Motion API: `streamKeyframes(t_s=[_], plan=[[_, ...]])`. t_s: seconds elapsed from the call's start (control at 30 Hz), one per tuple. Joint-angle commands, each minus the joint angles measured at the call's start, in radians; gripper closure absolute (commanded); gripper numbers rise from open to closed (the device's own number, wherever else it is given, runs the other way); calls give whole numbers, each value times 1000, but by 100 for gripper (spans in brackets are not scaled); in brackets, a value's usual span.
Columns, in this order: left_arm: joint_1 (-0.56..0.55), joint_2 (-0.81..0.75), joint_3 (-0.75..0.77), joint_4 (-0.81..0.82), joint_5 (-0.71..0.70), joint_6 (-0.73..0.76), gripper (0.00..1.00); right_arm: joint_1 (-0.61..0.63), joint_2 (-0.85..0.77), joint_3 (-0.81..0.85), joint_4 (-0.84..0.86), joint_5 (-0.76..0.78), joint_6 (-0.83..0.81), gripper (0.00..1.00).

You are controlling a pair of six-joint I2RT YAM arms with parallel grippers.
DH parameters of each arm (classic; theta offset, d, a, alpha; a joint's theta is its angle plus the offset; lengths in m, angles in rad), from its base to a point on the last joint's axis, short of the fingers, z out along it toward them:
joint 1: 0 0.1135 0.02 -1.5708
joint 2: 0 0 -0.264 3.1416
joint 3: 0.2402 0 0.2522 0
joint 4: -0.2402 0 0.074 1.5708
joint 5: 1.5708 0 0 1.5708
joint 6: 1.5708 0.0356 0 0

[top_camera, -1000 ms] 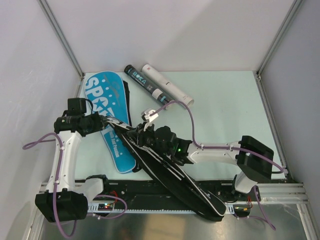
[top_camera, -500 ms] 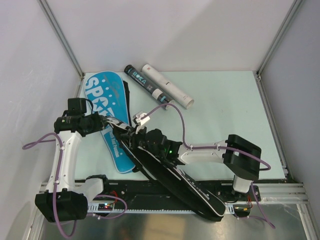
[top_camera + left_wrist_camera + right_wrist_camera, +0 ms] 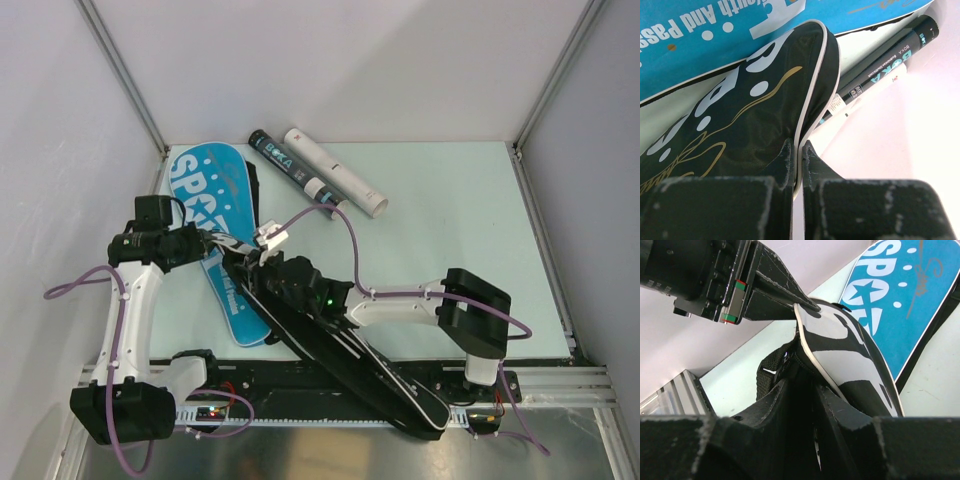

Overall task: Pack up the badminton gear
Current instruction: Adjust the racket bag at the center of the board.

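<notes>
I find the left gripper (image 3: 796, 148) clamped on the white-piped rim of the black SPORT bag (image 3: 345, 355) at its far end. The bag runs diagonally across the counter (image 3: 450, 230). Its near end reaches past the front edge and its far end sits over the blue SPORT bag (image 3: 205, 195). The right gripper (image 3: 802, 387) is at that same far end, its fingers slightly parted about the bag's dark edge. I cannot tell whether it grips. The black tube (image 3: 280, 160) and white tube (image 3: 335, 172) lie side by side near the back.
</notes>
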Motion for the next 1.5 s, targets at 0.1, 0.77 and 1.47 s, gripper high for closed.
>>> streamKeyframes(t_s=[0.1, 0.77, 1.47], plan=[[-11, -19, -3, 0, 31, -41, 100, -6, 1, 95, 97, 13, -92, 69], [-7, 5, 31, -1, 14, -80, 100, -2, -205, 17, -156, -15, -262, 62], [-5, 65, 124, -1, 20, -120, 100, 259, -194, -217, -259, 145, -197, 52]])
